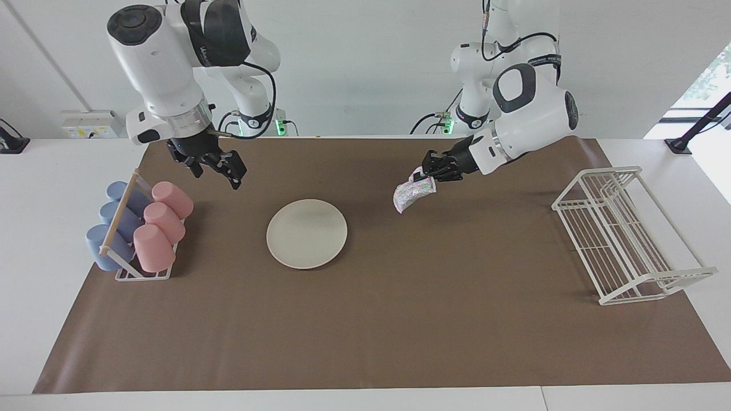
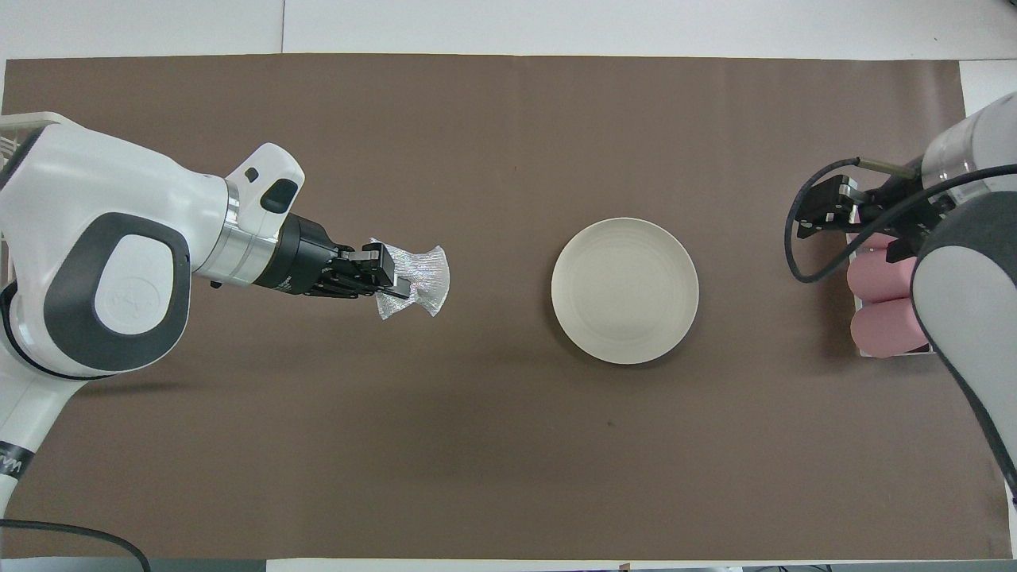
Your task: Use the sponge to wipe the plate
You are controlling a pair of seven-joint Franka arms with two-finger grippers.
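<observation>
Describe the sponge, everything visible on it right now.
The sponge is a small, thin, limp piece, silvery-white with a speckled grey-lilac sheen, wrinkled like cloth. It hangs in the air over the bare brown mat, pinched across its middle by the shut left end effector, one end drooping down and flaring out. It touches nothing else. The plate lies apart from it, toward the right arm's end of the table.

Cream-white plate (image 1: 306,233), silvery speckled sponge (image 1: 412,194), pink cups (image 1: 163,225), blue cups (image 1: 111,220), brown mat (image 1: 400,319), white rack (image 1: 625,234).
</observation>
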